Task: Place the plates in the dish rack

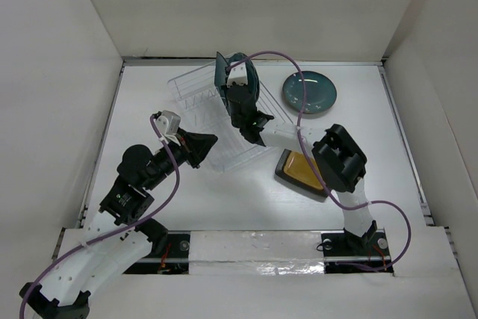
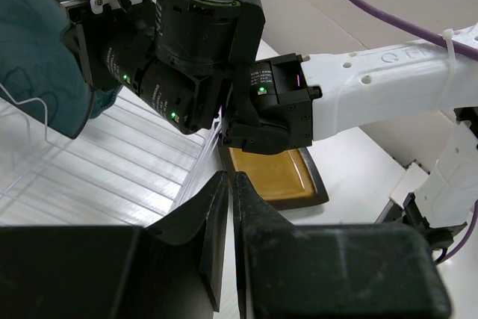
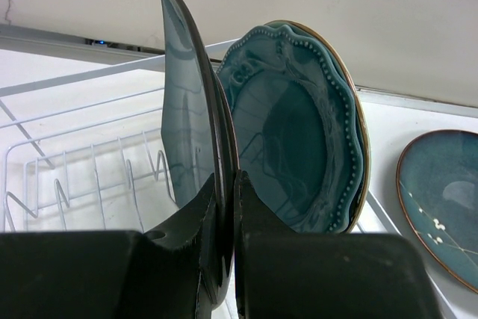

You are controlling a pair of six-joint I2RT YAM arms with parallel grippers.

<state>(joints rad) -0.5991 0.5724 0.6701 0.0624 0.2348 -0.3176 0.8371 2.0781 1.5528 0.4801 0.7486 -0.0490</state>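
1. Top external view: dish rack (image 1: 187,91) stands mid-worktop toward the far edge. The dark teal round plate (image 1: 308,91) lies flat to its right. The amber square plate (image 1: 299,173) lies nearer, partly hidden by the right arm (image 1: 340,162).
2. Right tool (image 3: 226,184) is clamped on the teal square plate (image 3: 187,102), upright at the rack beside the standing scalloped plate (image 3: 299,132).
3. Left tool (image 2: 230,184) has its fingers together, empty, above the rack's near edge.
4. Arm marking (image 2: 396,56) is illegible.

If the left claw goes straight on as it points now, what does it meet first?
Probably the right arm's wrist, ahead of the left claw; the dish rack lies below. Depth is unclear.
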